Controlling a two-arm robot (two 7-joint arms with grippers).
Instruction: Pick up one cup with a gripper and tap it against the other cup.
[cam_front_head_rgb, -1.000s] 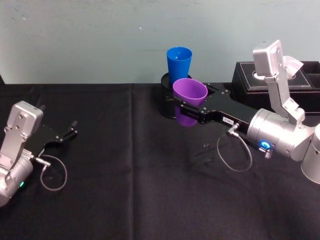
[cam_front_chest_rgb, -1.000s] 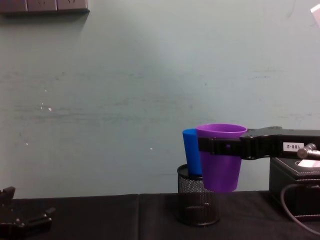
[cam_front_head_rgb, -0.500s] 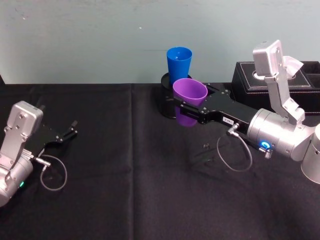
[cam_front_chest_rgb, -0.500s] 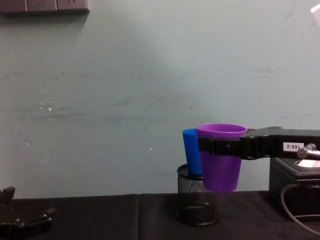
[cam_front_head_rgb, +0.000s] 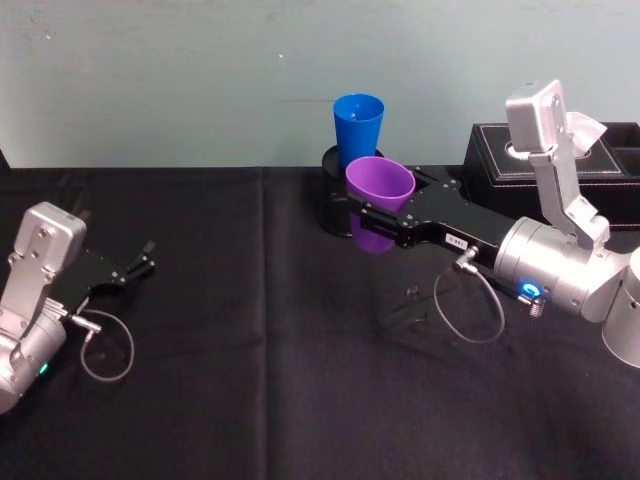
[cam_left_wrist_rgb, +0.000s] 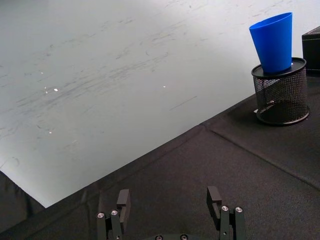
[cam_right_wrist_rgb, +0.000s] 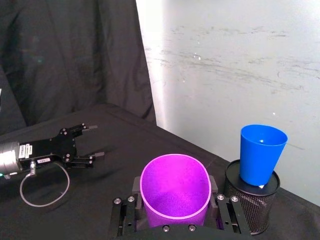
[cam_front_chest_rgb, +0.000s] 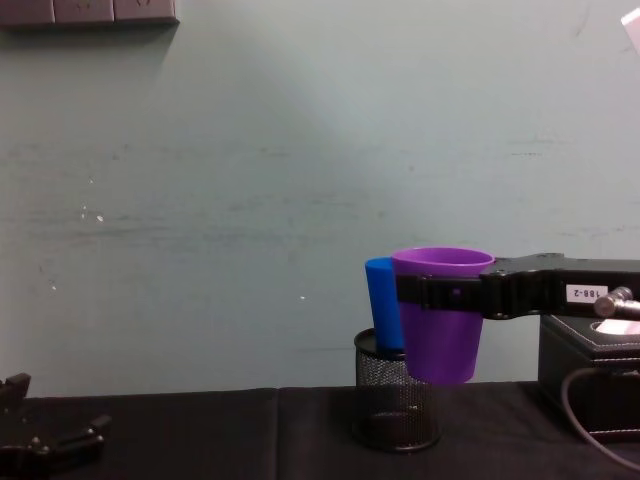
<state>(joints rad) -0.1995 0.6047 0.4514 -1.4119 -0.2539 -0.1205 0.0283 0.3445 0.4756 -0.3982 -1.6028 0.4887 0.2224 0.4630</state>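
Above the table: I have the purple cup (cam_front_head_rgb: 380, 184) lifted clear of the black cloth (cam_front_head_rgb: 260, 380), upright, so its side can meet the other cup squarely.
Right gripper: the right gripper (cam_front_head_rgb: 372, 213) comes in from the right and pinches the purple cup around its upper body, one jaw on each side; the wrist view has the purple rim sitting between them.
Why that hold: clamping below the rim leaves the cup's far side bare, which I judge is the face meant to do the tapping.
Blue cup: the blue cup (cam_front_head_rgb: 358, 128) stands mouth up on the upturned mesh pen holder (cam_front_chest_rgb: 396, 405) near the wall, which raises it to about the purple cup's height.
Gap: from the chest the two cups overlap, purple in front; from the head they look very close, but I cannot tell whether they touch.
Left gripper: the left gripper (cam_left_wrist_rgb: 171, 214) rests low at the table's left side, fingers spread and empty, well apart from the cups.
Box: a dark box (cam_front_head_rgb: 600, 160) sits behind my right arm, out of the way.
Next call: a short push toward the wall; too hard and the blue cup could tip off its holder.
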